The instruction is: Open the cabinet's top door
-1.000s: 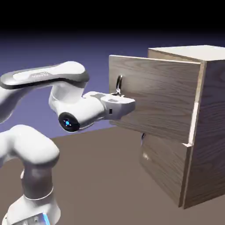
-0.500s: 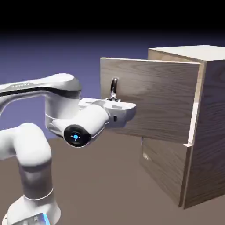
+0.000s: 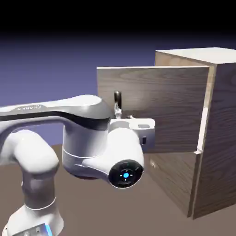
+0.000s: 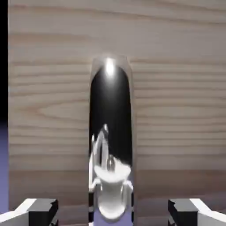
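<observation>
We read FRANKA, inverted, on the arm (image 3: 55, 110); the top door (image 3: 170, 97) points left from the cabinet (image 3: 221, 124), its handle (image 3: 118, 99) upright between the gripper's (image 4: 113, 212) parted tips.

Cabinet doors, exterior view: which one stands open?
The top door, the upper panel; it swings out from the cabinet, while the lower panel sits flush.

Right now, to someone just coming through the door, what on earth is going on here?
A white Franka Panda arm is working at a cabinet. Its gripper is at the dark curved handle of the top door, fingertips apart on either side of it. That door stands swung well out from the cabinet, while the lower door is closed.
</observation>
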Controlling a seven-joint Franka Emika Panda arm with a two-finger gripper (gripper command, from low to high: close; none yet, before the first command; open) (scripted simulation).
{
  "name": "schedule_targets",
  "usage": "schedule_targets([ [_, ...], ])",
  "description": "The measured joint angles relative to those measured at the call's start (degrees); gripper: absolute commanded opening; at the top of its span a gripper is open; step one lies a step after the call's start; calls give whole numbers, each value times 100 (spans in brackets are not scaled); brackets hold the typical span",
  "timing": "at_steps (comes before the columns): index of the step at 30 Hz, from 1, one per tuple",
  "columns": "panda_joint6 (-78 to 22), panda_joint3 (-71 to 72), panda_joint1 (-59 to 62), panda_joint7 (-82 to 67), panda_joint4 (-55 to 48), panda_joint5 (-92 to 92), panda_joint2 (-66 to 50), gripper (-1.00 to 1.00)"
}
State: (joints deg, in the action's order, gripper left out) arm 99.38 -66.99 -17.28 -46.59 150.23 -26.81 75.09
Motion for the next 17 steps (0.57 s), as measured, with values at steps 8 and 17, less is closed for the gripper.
schedule_targets([
  [8, 0, -360, -796, 955, -381, 1000, 1164, -100],
  [17, -1802, -827, -2136, 1067, -2234, 1295, 1071, 100],
])
